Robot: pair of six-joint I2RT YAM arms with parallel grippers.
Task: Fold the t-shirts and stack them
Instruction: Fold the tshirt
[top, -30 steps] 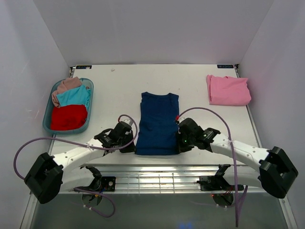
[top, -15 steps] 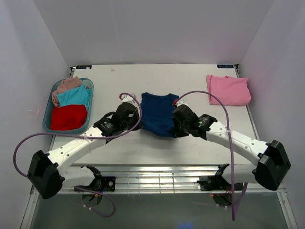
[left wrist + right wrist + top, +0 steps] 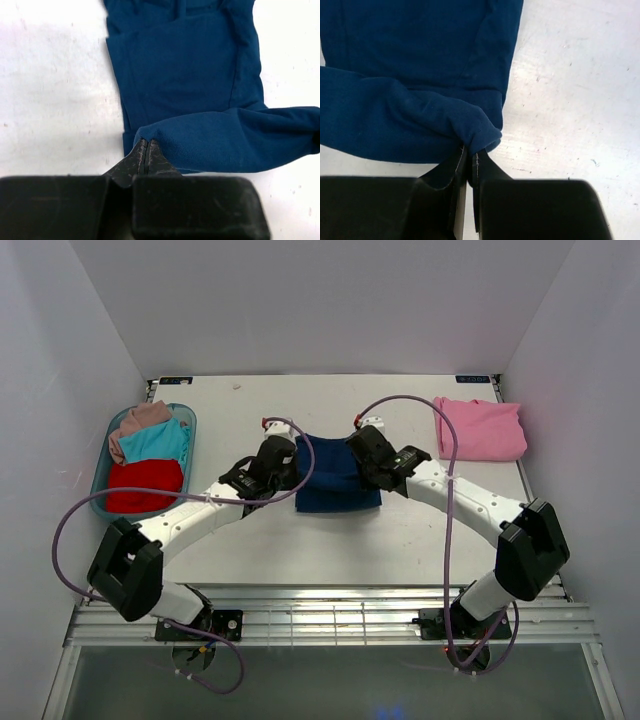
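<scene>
My left hand [image 3: 146, 146] is pinched closed on one corner of the navy t-shirt [image 3: 190, 75]. My right hand [image 3: 470, 152] is clamped the same way on the opposite corner. Between these two hands, the gripped edge runs as a soft rolled band across the flat layer beneath. The one navy shirt therefore lies doubled over in the middle of the counter [image 3: 330, 540]. From above, my hands hide its far edge, so I cannot tell how squarely the layers meet.

Well apart at the far right lies one pink t-shirt [image 3: 480, 430], folded flat. At the far left, one basket [image 3: 96, 492] holds three more, bunched together: a dusty-pink t-shirt [image 3: 140, 420], a teal t-shirt [image 3: 160, 443] and a red t-shirt [image 3: 145, 485]. That makes five shirts in all.
</scene>
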